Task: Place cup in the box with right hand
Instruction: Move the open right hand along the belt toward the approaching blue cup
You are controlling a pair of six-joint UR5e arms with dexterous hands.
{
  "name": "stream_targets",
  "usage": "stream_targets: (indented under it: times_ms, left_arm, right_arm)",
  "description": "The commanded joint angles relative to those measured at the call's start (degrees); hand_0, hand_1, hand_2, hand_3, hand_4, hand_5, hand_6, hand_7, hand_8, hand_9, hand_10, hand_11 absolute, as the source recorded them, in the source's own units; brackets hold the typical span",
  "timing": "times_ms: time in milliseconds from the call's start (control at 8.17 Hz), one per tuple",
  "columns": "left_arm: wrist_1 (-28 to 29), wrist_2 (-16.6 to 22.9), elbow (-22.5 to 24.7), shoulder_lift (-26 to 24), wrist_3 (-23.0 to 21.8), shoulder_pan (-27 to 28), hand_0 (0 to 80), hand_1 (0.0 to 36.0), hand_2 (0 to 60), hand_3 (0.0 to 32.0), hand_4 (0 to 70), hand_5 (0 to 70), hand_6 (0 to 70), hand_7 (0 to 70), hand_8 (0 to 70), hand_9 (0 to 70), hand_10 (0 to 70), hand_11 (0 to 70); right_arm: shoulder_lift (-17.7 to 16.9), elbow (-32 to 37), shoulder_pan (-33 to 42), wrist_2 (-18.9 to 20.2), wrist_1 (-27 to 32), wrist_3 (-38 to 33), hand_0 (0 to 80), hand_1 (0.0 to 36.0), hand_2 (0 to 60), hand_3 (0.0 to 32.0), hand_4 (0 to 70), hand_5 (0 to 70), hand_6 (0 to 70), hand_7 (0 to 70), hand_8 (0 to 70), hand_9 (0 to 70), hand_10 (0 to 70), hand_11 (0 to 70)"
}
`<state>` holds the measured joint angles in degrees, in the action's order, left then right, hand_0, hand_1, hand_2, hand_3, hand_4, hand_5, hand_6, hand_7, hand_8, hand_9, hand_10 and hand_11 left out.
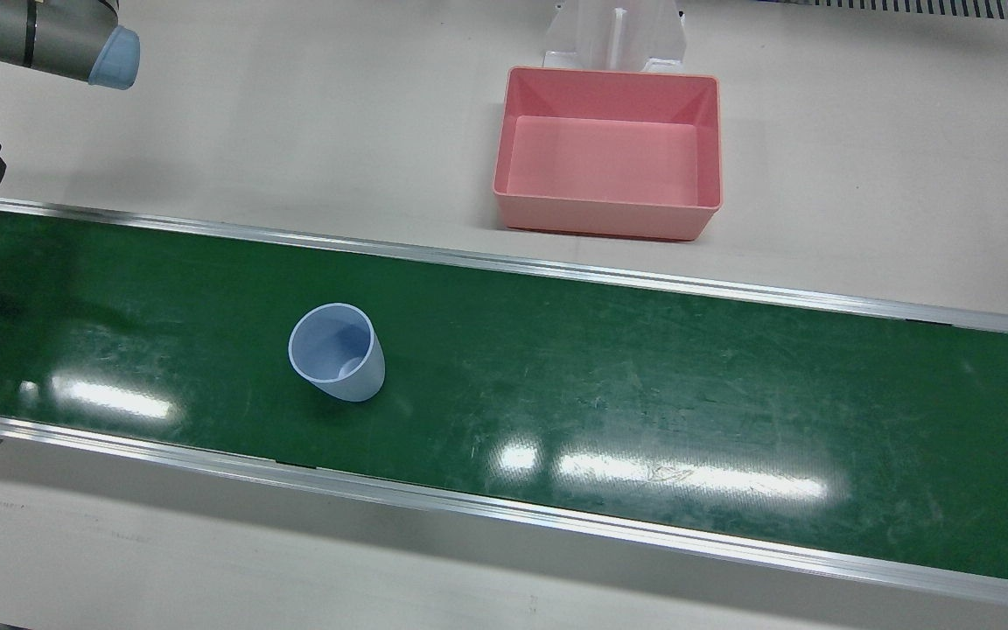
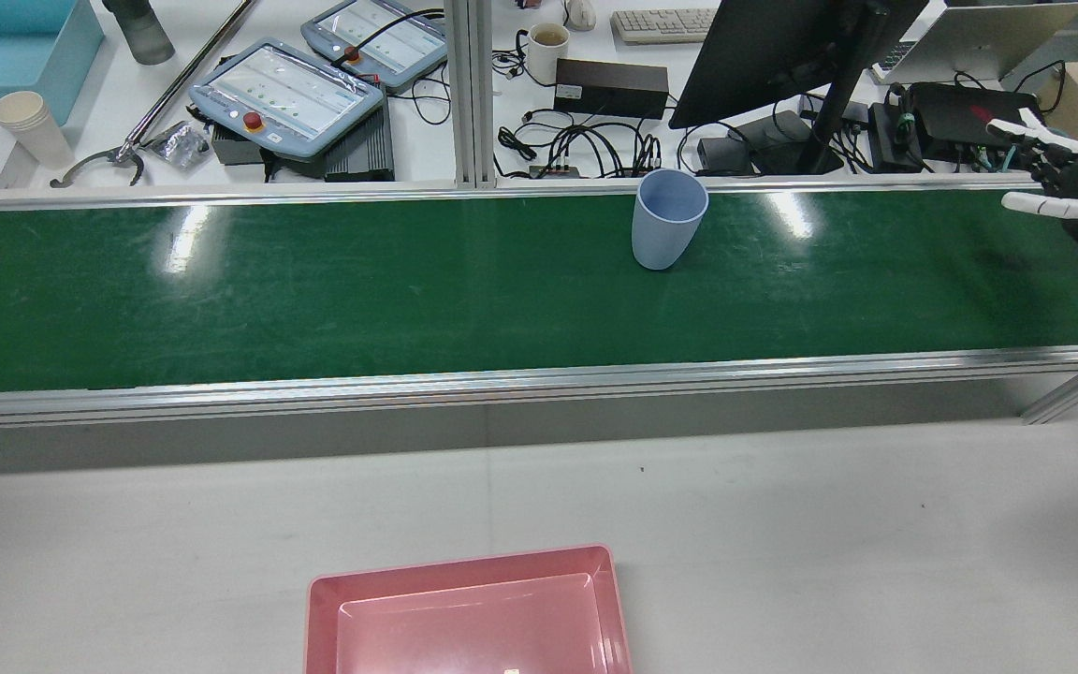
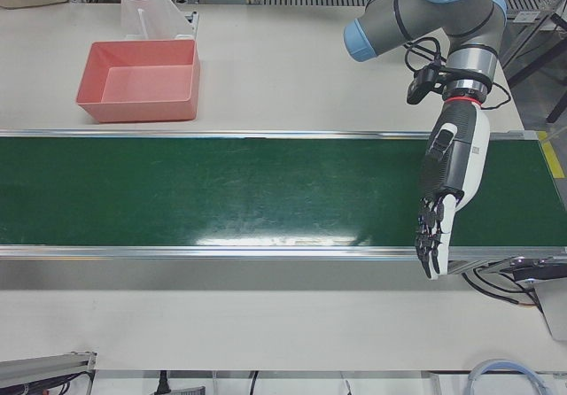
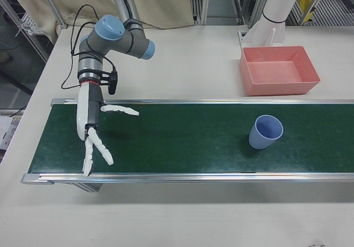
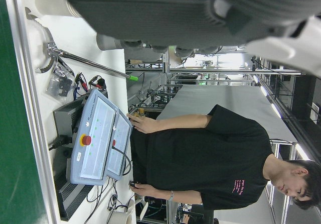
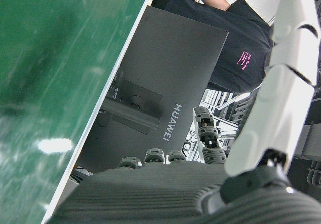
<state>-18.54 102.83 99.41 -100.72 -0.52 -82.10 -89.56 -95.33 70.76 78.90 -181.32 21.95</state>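
Note:
A light blue cup (image 1: pixel 336 352) stands upright on the green belt, also in the rear view (image 2: pixel 668 218) and the right-front view (image 4: pixel 265 132). The empty pink box (image 1: pixel 602 219) sits on the white table behind the belt, also in the right-front view (image 4: pixel 279 86) and the left-front view (image 3: pixel 137 110). My right hand (image 4: pixel 93 132) is open with fingers spread, low over the belt's end and far from the cup; it shows at the rear view's right edge (image 2: pixel 1063 192). My left hand (image 3: pixel 441 202) is open and empty, fingers nearly level over the belt's other end.
The green conveyor belt (image 1: pixel 644 376) has metal rails along both sides. A white arm pedestal (image 1: pixel 613 35) stands just behind the box. A desk beyond the belt holds a monitor (image 2: pixel 782 47), teach pendants (image 2: pixel 286 94), cables and cups.

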Motion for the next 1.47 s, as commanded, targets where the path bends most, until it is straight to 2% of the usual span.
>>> stream_targets:
  times_ms: [0, 122, 1347]
  left_arm:
    - [0.0, 0.0, 0.0, 0.0, 0.1, -0.1, 0.0, 0.0, 0.0, 0.0, 0.0, 0.0, 0.0, 0.0, 0.0, 0.0, 0.0, 0.0]
    - [0.0, 0.0, 0.0, 0.0, 0.1, 0.0, 0.0, 0.0, 0.0, 0.0, 0.0, 0.0, 0.0, 0.0, 0.0, 0.0, 0.0, 0.0]
    - [0.0, 0.0, 0.0, 0.0, 0.1, -0.1, 0.0, 0.0, 0.0, 0.0, 0.0, 0.0, 0.0, 0.0, 0.0, 0.0, 0.0, 0.0]
  right_arm:
    - [0.0, 0.0, -0.4, 0.0, 0.0, -0.1, 45.9, 15.7, 13.3, 0.0, 0.0, 4.8, 1.8, 0.9, 3.5, 3.1, 0.0, 0.0]
    - [0.0, 0.0, -0.6, 0.0, 0.0, -0.1, 43.3, 14.1, 14.6, 0.0, 0.0, 4.2, 1.8, 1.6, 3.5, 3.1, 0.0, 0.0]
    - [0.0, -0.7, -5.9, -0.1, 0.5, 0.0, 42.9, 14.0, 15.4, 0.0, 0.0, 4.2, 1.7, 0.8, 3.6, 3.4, 0.0, 0.0]
